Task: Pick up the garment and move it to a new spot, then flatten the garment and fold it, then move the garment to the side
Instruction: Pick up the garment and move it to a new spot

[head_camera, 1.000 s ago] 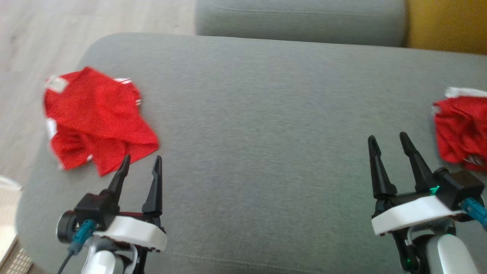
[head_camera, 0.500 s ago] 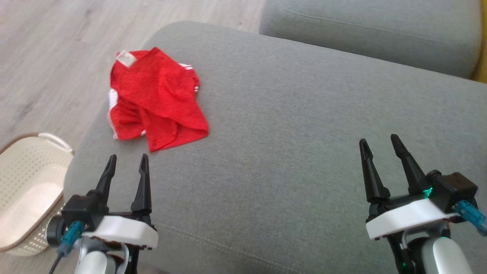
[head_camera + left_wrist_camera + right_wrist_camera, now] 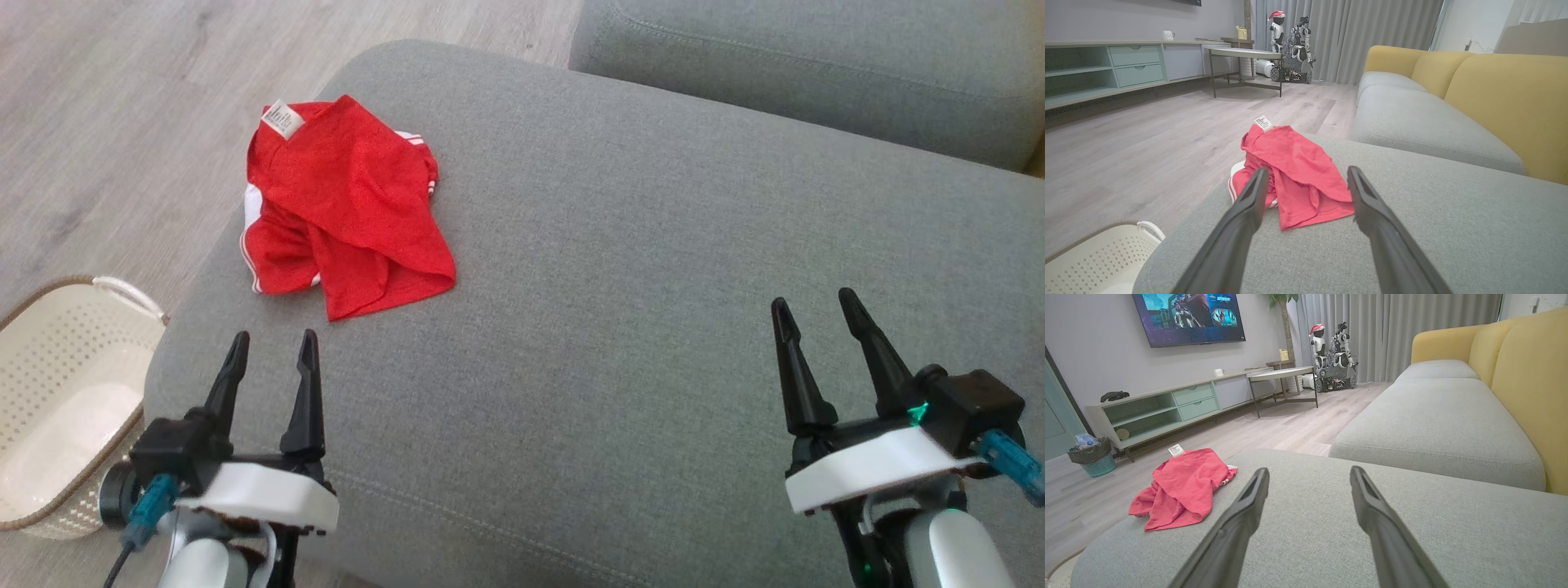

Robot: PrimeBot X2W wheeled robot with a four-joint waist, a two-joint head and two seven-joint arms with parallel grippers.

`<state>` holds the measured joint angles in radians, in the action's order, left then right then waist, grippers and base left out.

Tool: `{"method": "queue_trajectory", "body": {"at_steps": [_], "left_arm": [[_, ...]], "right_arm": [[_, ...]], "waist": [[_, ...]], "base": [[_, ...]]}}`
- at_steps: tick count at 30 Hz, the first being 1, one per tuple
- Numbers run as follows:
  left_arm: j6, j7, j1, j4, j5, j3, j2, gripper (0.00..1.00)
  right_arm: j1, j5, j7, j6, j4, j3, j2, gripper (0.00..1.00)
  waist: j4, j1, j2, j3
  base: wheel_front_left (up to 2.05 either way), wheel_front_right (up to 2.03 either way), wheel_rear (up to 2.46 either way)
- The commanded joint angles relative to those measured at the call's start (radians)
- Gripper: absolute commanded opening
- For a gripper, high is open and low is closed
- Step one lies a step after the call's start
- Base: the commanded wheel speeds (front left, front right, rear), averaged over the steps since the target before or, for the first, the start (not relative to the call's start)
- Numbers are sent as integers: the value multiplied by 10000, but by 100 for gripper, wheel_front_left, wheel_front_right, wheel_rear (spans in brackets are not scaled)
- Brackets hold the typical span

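A crumpled red garment (image 3: 343, 208) with white side stripes and a white label lies near the left end of the grey sofa seat (image 3: 653, 286). The left wrist view has the garment (image 3: 1294, 175) just beyond my fingers. In the right wrist view the garment (image 3: 1182, 488) sits far off to the left. My left gripper (image 3: 271, 341) hovers open a short way in front of the garment, empty. Over the seat's right part, well away from the garment, my right gripper (image 3: 816, 304) is open and empty too.
A cream perforated basket (image 3: 65, 400) stands on the wooden floor by the seat's left end. A second grey cushion (image 3: 816, 73) lies beyond, with yellow backrests (image 3: 1506, 106) to the right. Across the room are a TV cabinet (image 3: 1167, 406) and a small table (image 3: 1282, 373).
The head camera swung left: the garment now sits further right in the view, the basket has come in, and a second red garment at the right edge is gone. Both grippers stay open.
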<state>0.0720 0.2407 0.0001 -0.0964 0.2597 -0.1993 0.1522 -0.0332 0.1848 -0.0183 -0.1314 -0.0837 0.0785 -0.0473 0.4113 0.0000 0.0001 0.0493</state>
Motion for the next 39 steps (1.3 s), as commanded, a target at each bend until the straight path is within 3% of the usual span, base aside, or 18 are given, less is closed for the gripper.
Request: {"method": "queue_trajectory", "body": {"at_steps": [1, 8, 15, 19, 26, 30, 37, 38, 39], "left_arm": [[48, 141, -351, 401, 84, 358, 164, 100], [-273, 128, -908, 256, 558, 262, -102, 100], [-466, -10, -3010, -840, 886, 401, -236, 100], [-657, -319, -4559, -2392, 1163, 549, -210, 100], [-1185, -1150, -6704, -6397, 1526, 597, 54, 100], [-1326, -1779, -7464, -8426, 1893, 819, 247, 100], [-1513, -2755, -8037, -10489, 2219, 891, 385, 100], [-1553, -2908, -8081, -10709, 2254, 874, 367, 95], [-1592, -2942, -8123, -10857, 2295, 877, 362, 42]], "right_arm": [[278, -16, -30, 7, -405, 186, -30, 100], [501, -108, -152, 7, -570, 95, -30, 100], [1114, -420, -514, 7, -918, 144, -56, 100], [1464, -503, -691, 7, -1051, 287, -189, 100], [2015, -422, -735, 7, -988, 634, -307, 100], [2228, -368, -684, 7, -890, 778, -325, 100], [2328, -289, -556, 7, -702, 796, -316, 100], [2330, -275, -537, 7, -677, 791, -314, 100], [2327, -260, -516, 7, -650, 781, -309, 100]], "waist": [[0, 0, -1, 30], [-23, 0, -1, 519], [-389, 0, -1, 1547], [-694, 0, -1, 2141], [-1347, 0, -1, 2784], [-1705, 0, -1, 3010], [-2036, 0, -1, 3111], [-2062, 0, -1, 3108], [-2084, 0, -1, 3090]], "base": [[0, 0, 0], [0, 0, 0], [0, 0, 0], [0, 0, 0], [0, 0, 0], [0, 0, 0], [0, 0, 0], [0, 0, 0], [0, 0, 0]]}}
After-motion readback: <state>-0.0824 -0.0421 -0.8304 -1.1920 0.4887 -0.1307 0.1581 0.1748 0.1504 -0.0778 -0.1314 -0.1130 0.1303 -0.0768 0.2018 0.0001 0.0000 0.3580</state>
